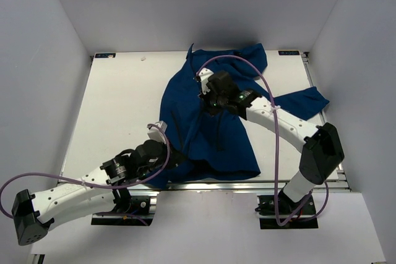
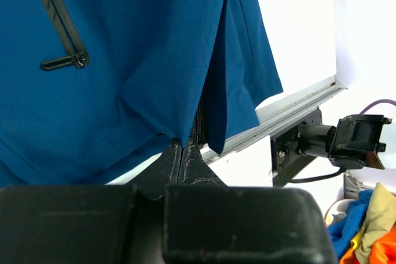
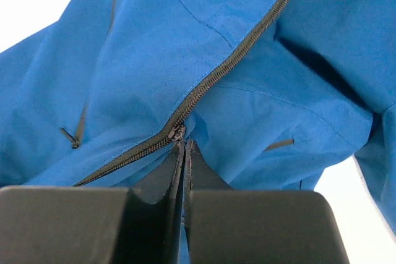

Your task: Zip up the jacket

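Spread over the middle and right of the white table (image 1: 117, 109) in the top view: the jacket (image 1: 213, 137), royal blue, collar toward the upper edge of the frame, hem down at the lower table edge, one sleeve thrown out to the right. Creased and bunched along the centre front.

In the right wrist view, across the blue cloth (image 3: 185, 41) from lower left to upper right, the dark front zipper (image 3: 232, 60), with its slider (image 3: 177, 132) just below frame centre. Right at that slider, the right gripper (image 3: 184, 145), pinched fully closed, tips touching it. Seen from above at the chest of the garment, upper centre (image 1: 203, 94).

In the left wrist view, blue fabric (image 2: 142, 60) filling the upper left, a short pocket zipper (image 2: 59, 23) slanting in the top left corner. At lower centre, the left gripper (image 2: 183, 148), clamped tight on the bottom hem where the two front edges meet. From above, at the lower left corner of the cloth (image 1: 178, 157).

Looped over both arms, purple cables (image 1: 275, 134). At the lower right of the left wrist view, beyond the table edge, a heap of coloured cloth (image 2: 371, 224).
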`<state>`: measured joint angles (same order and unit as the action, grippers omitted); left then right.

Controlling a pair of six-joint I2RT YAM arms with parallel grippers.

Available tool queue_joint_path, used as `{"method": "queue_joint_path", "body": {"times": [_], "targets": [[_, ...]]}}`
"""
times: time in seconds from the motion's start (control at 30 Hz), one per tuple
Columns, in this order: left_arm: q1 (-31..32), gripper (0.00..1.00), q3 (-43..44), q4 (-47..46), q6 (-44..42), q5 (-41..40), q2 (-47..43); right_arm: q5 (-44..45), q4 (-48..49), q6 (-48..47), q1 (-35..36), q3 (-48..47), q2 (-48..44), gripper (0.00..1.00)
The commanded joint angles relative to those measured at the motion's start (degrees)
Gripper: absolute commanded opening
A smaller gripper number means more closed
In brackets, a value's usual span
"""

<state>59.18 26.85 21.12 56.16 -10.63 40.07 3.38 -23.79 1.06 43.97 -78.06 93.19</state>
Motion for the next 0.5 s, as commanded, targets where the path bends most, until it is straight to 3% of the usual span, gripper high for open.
{"method": "queue_joint_path", "body": {"times": [0.0,0.27,0.47], "targets": [[2.87,0.00,-0.92,15.70,0.96,15.81,0.18,19.72,17.46,-4.58,-7.31,-1.82,-2.75,0.00],[2.87,0.00,-1.01,19.57,3.24,14.42,-4.65,18.60,21.15,-9.13,-0.92,3.44,-4.15,0.00],[2.87,0.00,1.97,19.31,2.03,8.88,-6.85,5.68,14.04,-3.37,10.06,7.90,-3.71,0.00]]}}
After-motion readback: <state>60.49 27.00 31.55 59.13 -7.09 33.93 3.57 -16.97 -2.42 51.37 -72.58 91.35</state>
